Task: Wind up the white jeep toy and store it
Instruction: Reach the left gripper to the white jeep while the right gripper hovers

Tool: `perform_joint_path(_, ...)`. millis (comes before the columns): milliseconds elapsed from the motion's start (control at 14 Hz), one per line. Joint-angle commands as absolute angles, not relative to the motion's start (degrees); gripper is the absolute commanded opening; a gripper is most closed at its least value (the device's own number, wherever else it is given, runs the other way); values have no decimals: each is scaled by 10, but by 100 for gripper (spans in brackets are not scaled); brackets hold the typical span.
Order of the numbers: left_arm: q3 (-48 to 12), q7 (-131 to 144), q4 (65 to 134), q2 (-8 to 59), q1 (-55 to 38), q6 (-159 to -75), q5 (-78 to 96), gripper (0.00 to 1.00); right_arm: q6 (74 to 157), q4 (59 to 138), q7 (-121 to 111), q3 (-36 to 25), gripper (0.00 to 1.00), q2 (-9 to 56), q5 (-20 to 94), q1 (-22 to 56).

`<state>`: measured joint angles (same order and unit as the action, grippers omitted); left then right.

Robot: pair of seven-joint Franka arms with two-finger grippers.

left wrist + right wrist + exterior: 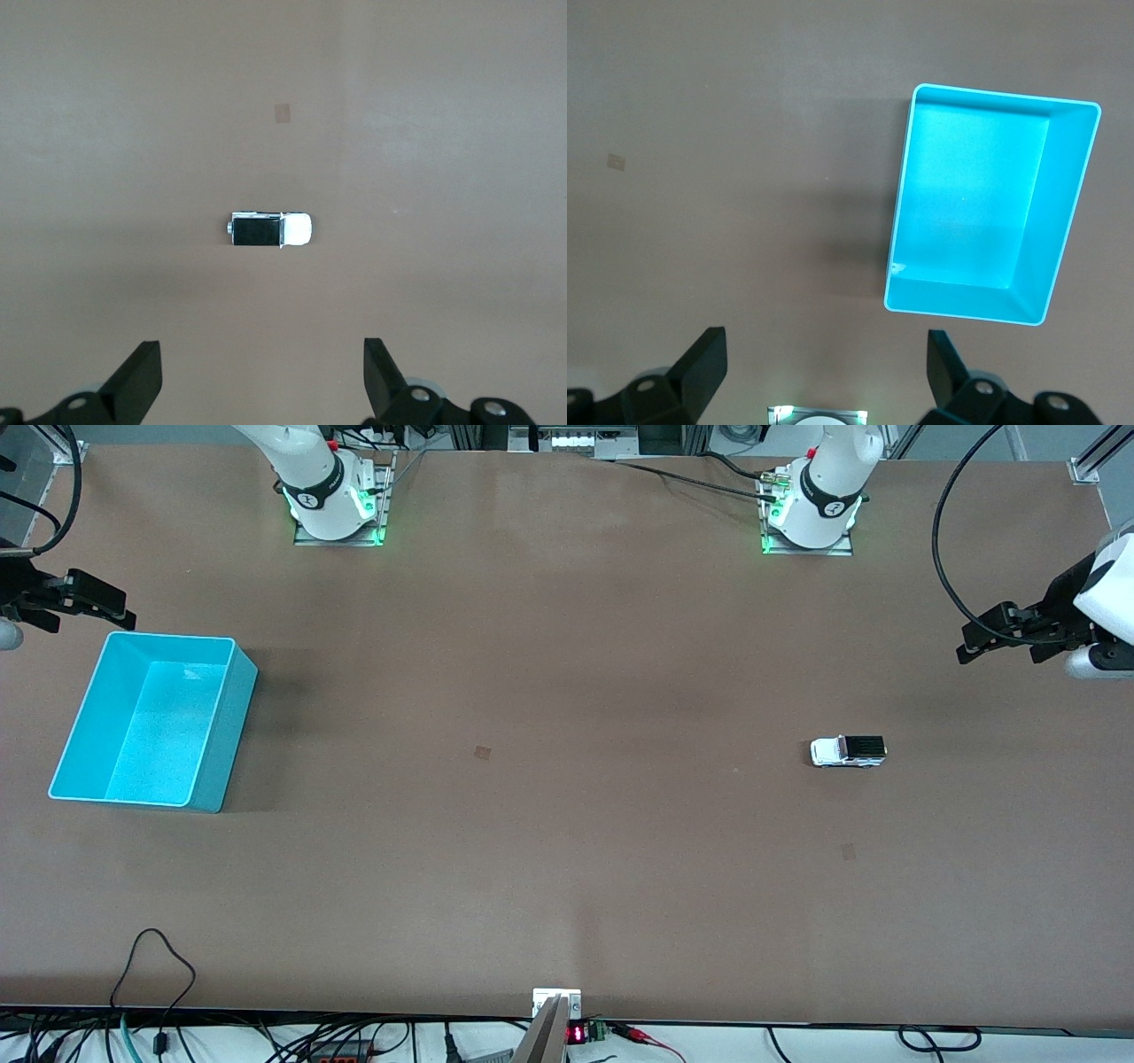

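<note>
The white jeep toy (848, 751) rests on its wheels on the brown table toward the left arm's end, its black roof panel pointing at that end. My left gripper (967, 644) hovers open above the table at that end, apart from the toy. In the left wrist view the jeep (270, 230) lies well ahead of the open left gripper (263, 354). The empty cyan bin (151, 726) stands toward the right arm's end. My right gripper (113, 602) hangs open beside it. The right wrist view shows the bin (970, 204) ahead of the open, empty right gripper (827, 341).
Two arm bases (337, 500) (811, 509) stand along the table's edge farthest from the front camera. Small tape marks (482, 752) (848, 851) dot the tabletop. Cables (159, 974) and a mount (556, 1010) sit at the near edge.
</note>
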<state>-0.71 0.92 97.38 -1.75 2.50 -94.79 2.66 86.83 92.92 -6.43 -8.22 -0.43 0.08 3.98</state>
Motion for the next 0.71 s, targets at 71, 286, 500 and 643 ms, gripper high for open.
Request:
perform_joint_path(71,-14,8,984,-31,33,-945,19,100,860,925,-57,-80,100,-6,11,38)
perform_joint_path(286,-13,9,982,-25,33,-945,18,100,860,925,-57,-80,100,-6,11,38)
perform_joint_path(500,-10,13,981,-5,33,-949,19,100,863,924,-57,-80,100,-4,11,38)
perform_joint_path(643,-14,13,969,19,31,-945,19,100,866,924,-59,-80,100,3,11,39)
